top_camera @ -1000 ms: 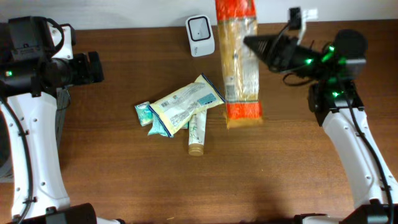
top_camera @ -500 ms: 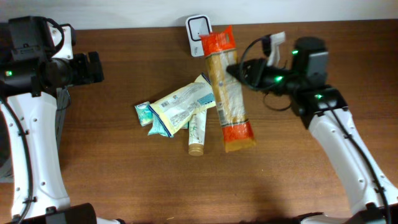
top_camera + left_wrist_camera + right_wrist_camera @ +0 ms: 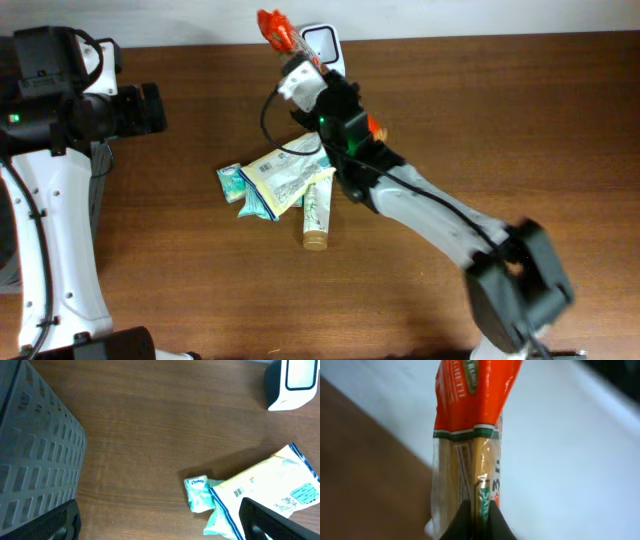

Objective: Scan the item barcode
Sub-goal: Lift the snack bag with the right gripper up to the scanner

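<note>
Spaghetti packet: being held off the tabletop by the right jaws. Its orange end is showing at the back edge. Most of its length is hiding under the wrist in the overhead view.

Far left: left arm is hanging by a grey basket. Left jaws are standing wide, gripping nothing, well apart from the packet.

Centre-left, lying on the tabletop: tissue pack, yellow-and-blue pouch and tube, all touching in one small heap. Nothing is gripping them.

Centre, back edge: white scanner is standing just beside the packet's orange end.

Right: right arm is reaching across from the right side toward the scanner. Right jaws are pinching narrow on the packet's clear part, going by the wrist view. The long axis is running up and away from the jaws, roughly upright with a lean.

Judgement: the right arm is the nearer one and is doing the work. The next move is turning on bringing the barcode face round to the scanner. No view is showing the barcode, so I cannot tell which face is carrying it.
</note>
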